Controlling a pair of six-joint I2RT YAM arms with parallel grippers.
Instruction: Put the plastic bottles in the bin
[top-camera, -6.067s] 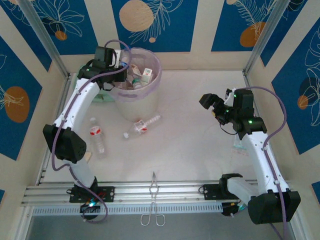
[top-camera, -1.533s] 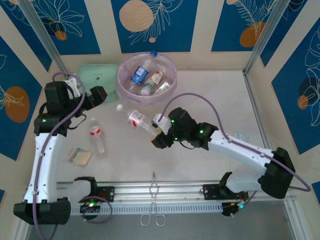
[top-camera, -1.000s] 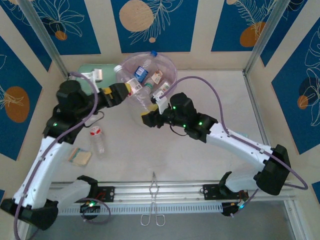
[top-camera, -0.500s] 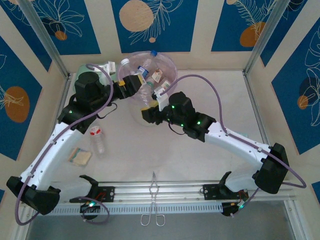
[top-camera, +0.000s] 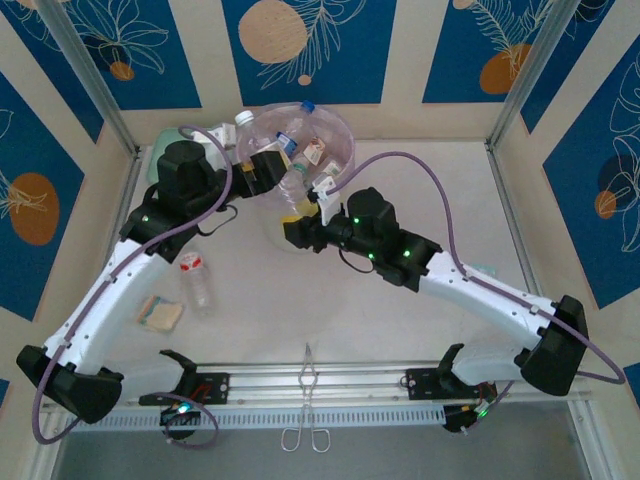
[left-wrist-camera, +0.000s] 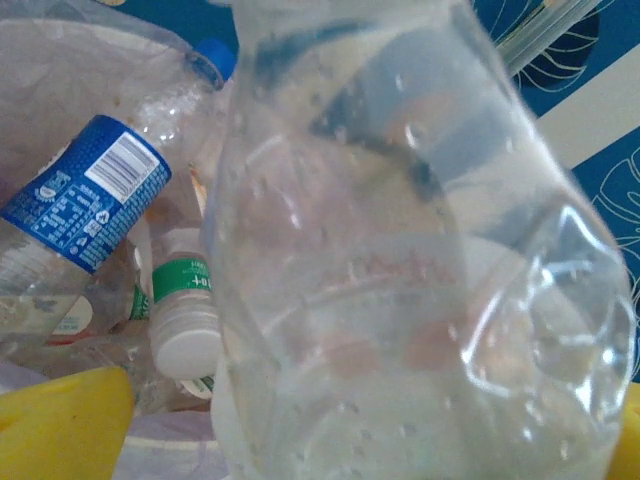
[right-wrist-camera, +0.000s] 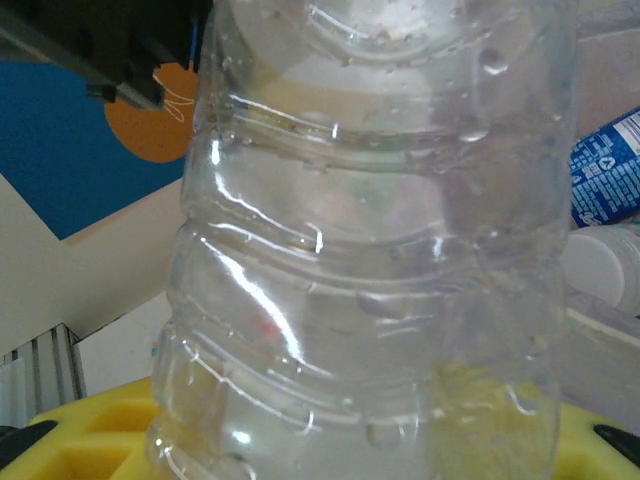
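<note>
From above, I see my right gripper (top-camera: 292, 212) closed on a clear bottle (top-camera: 288, 188) over the lower rim of the bin (top-camera: 345, 150), upper centre of frame, with my left gripper (top-camera: 275, 170) gaping wide around it. The left wrist view adds other bottles (left-wrist-camera: 85, 200) lying inside the bin. The right wrist view shows ribbed walls, likely light, slick and crushable, so best pinched at the ribs.

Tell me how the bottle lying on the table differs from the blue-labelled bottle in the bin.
The table bottle wears a red label, the bin bottle a blue one. The table bottle lies flat on the table; the bin bottle rests inside the bin. Both are clear plastic.
</note>
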